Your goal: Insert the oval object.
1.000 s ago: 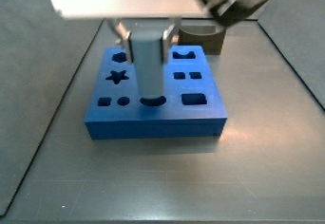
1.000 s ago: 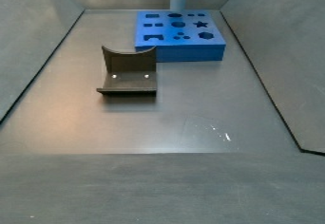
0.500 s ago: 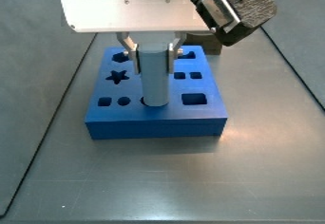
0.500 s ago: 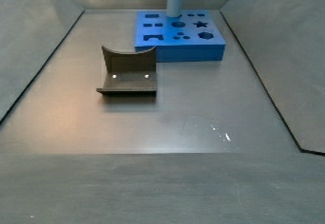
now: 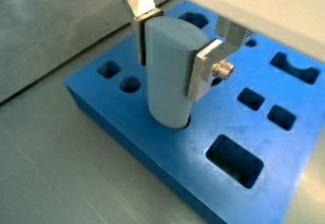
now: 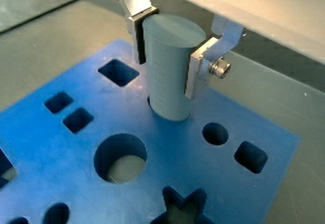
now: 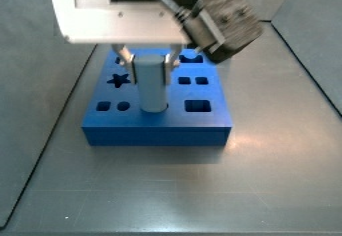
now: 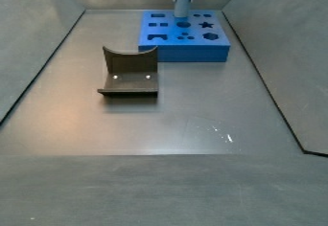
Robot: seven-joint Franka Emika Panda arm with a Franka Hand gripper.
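Change first: in a side view we see the blue block (image 7: pixel 155 110) lying slightly further left on the floor than half a second ago, and the peg (image 7: pixel 152 84) with it, while the dark camera housing (image 7: pixel 221 25) on the arm now hangs lower, over the block's far right corner. In a side view from the opposite end, the block (image 8: pixel 187 38) sits a touch further right than before, near the far wall, with the peg (image 8: pixel 182 4) upright on it. Counting from left to right, we find one dark block (image 8: pixel 128 72) with a curved notch, lying well apart from the blue one, then one blue block, one peg and one gripper (image 7: pixel 147 55). We see no writing or label on any of them. In both wrist views the gripper (image 5: pixel 178 40) is clamped on the peg (image 5: pixel 169 76), one silver finger (image 5: pixel 139 5) on each side near its top, and the peg stands upright with its lower end in a hole of the block (image 5: pixel 140 109). In a wrist view the block's top (image 6: pixel 76 161) shows a round hole (image 6: pixel 120 159) near the peg (image 6: pixel 172 71), with smaller square and round holes around it, and the gripper (image 6: pixel 172 40) holds the peg just below its top face.
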